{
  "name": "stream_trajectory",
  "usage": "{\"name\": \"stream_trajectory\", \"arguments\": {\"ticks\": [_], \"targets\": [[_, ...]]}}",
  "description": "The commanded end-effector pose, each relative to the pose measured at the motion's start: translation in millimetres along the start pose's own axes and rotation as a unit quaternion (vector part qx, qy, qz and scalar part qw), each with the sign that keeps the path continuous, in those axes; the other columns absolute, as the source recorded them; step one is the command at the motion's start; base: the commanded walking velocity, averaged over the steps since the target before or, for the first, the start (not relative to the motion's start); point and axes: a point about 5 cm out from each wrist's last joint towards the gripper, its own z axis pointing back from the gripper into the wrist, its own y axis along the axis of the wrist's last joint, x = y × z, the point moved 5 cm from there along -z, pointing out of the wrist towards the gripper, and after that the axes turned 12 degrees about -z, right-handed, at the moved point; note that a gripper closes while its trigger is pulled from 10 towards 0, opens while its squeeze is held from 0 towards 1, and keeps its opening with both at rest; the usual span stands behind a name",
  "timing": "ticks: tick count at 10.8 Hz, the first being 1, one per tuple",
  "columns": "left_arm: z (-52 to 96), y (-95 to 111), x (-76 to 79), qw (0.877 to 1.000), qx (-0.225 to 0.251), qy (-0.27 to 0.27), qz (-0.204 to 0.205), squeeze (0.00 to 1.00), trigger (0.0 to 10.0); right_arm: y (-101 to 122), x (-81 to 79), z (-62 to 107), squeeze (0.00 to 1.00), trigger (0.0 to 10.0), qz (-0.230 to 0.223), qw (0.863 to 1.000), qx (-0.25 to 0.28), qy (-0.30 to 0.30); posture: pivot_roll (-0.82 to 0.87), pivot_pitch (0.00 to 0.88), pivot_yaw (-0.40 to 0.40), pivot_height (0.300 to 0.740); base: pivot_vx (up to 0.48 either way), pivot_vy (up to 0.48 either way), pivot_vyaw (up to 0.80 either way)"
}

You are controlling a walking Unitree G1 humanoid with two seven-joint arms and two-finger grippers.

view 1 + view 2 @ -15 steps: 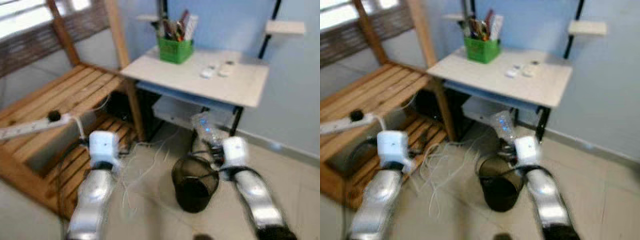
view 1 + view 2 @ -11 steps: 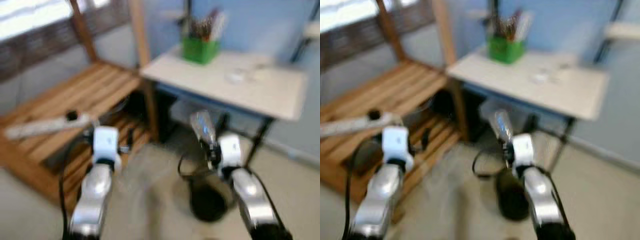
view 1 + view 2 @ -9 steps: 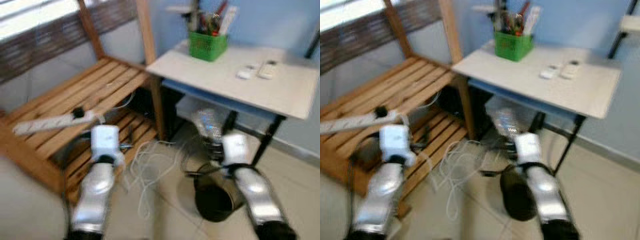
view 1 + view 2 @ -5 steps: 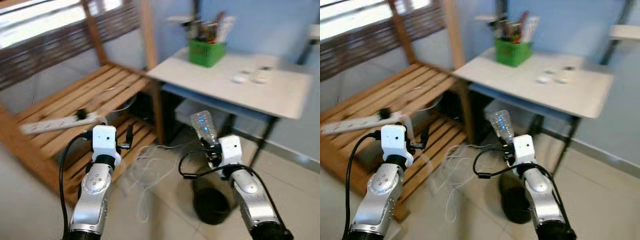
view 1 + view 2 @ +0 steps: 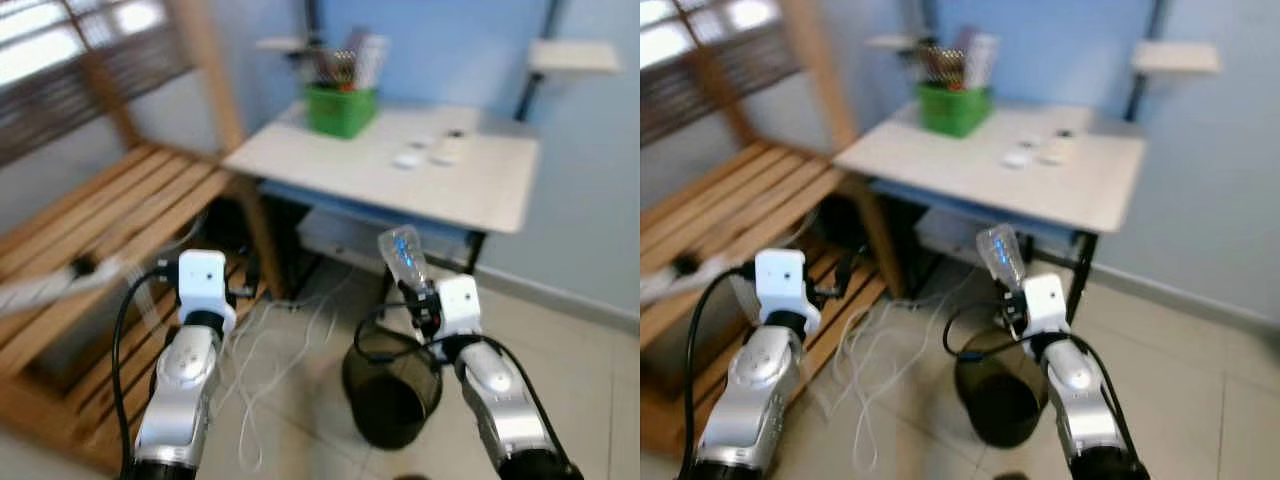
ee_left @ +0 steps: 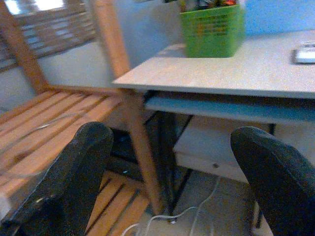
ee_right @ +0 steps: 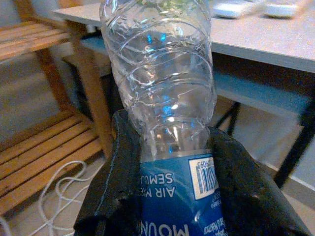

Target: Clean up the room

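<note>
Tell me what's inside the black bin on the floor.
The black bin stands by the right gripper, which holds a clear plastic bottle. The interior looks dark; nothing can be made out in it, and its bottom is shadowed and partly hidden by the arm.

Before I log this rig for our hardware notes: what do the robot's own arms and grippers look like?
Both arms are shiny silver, rounded segments ending in a white boxy wrist block. A black cable loops beside each forearm. The left gripper and right gripper each have two long, matte black, rounded fingers. No markings can be made out on them.
</note>
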Motion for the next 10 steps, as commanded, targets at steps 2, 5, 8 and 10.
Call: {"name": "stream_trajectory", "arguments": {"ticks": [2, 5, 8, 10], "targets": [[-0.1, 0, 13.5, 1.0, -0.003, -0.025, -0.007, 0.0, 10.0, 11, 4.2, -1.7, 0.03, 10.0, 0.01, 1.0, 0.018, 0.0, -0.17, 0.0, 0.149, 0.74, 0.352, -0.321, 0.0], [-0.7, 0, 12.7, 1.0, -0.001, -0.023, -0.013, 0.0, 10.0, 9, 3.8, -1.4, 0.03, 10.0, 0.01, 1.0, 0.014, 0.001, -0.17, 0.0, 0.149, 0.74, 0.0, 0.0, 0.0], [1.4, 1, 16.5, 1.0, 0.002, -0.028, 0.0, 0.0, 10.0, 1, 3.1, 1.2, 0.02, 10.0, 0.015, 1.0, -0.002, 0.006, -0.17, 0.0, 0.149, 0.74, 0.112, -0.4, 0.0], [3.2, 0, 16.6, 1.0, 0.0, -0.029, 0.0, 0.0, 10.0, -15, 8.0, 8.9, 0.02, 10.0, 0.03, 0.999, -0.036, 0.014, -0.16, 0.0, 0.148, 0.74, 0.0, 0.0, 0.0]]}}
